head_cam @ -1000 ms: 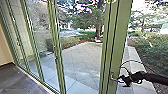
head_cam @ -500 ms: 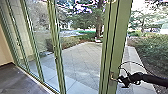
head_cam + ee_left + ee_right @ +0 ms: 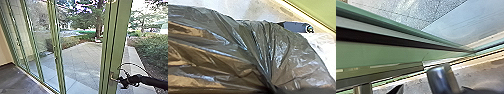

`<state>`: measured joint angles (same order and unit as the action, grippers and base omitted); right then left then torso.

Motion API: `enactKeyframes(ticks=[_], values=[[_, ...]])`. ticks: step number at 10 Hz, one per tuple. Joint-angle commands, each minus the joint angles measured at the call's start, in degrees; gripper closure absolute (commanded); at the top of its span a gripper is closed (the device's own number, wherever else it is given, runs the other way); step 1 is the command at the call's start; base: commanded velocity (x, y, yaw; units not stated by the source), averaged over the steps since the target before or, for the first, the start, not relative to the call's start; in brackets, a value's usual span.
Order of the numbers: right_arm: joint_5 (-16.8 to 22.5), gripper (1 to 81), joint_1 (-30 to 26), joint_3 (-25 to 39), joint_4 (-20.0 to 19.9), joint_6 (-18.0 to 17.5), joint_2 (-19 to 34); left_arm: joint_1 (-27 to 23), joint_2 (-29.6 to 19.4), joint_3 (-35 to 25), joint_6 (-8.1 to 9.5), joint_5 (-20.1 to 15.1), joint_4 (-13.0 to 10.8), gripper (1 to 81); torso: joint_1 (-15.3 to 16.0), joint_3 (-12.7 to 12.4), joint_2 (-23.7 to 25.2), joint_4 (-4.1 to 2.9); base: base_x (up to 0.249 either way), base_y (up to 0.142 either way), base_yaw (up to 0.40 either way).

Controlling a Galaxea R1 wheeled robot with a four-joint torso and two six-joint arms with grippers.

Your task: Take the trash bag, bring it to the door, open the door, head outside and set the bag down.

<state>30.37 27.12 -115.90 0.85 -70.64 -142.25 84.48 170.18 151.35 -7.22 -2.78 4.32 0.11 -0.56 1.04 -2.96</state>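
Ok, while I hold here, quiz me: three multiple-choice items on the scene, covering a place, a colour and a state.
1. Where is the black right gripper?
A) at the metal handle on the tall green door frame
B) against the tree trunk
C) on the indoor floor

2. What colour is the jointed right arm?
A) white
B) red
C) black

3. How is the dark, shiny plastic trash bag?
A) smooth and flat
B) bunched into creases
C) folded square

1 A: the head view shows it beside the handle.
2 C: it runs black across the head view.
3 B: folds converge in the left wrist view.
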Motion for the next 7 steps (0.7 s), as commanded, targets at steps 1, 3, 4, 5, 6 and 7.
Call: enactKeyframes(ticks=[1,3,4,5,6,7], values=[[12.3,1.0,-5.7,-0.1,0.2,1.5,-1.7,-3.1,0.1,0.0,0.01,-3.3,0.5,81.1,0.0,0.0,0.0,0.0,0.0,0.0,0.0],[13.8,1.0,-5.4,-3.8,0.3,1.7,-4.5,-3.0,0.1,0.0,0.01,-3.3,0.5,81.1,0.0,0.0,0.0,0.0,0.0,0.0,0.0],[13.8,1.0,-4.7,-6.4,0.8,1.7,-6.9,-2.9,0.1,0.0,0.01,-3.3,0.5,81.1,0.0,0.0,0.0,0.0,0.0,0.0,0.0],[13.8,1.0,-3.7,-8.4,0.7,1.8,-8.2,-2.8,0.0,0.0,0.01,-3.3,0.5,81.1,0.0,0.0,0.0,0.0,0.0,0.0,0.0],[13.5,1.0,-2.6,-9.6,0.5,2.0,-9.0,-2.8,0.0,0.0,0.1,-3.3,0.5,81.1,0.0,0.0,0.0,0.0,0.0,0.0,0.0],[12.6,1.0,-1.2,-9.5,0.4,2.0,-9.1,-2.8,0.1,0.0,0.01,-3.3,0.5,81.1,0.0,0.0,0.0,0.02,0.0,0.0,0.0]])
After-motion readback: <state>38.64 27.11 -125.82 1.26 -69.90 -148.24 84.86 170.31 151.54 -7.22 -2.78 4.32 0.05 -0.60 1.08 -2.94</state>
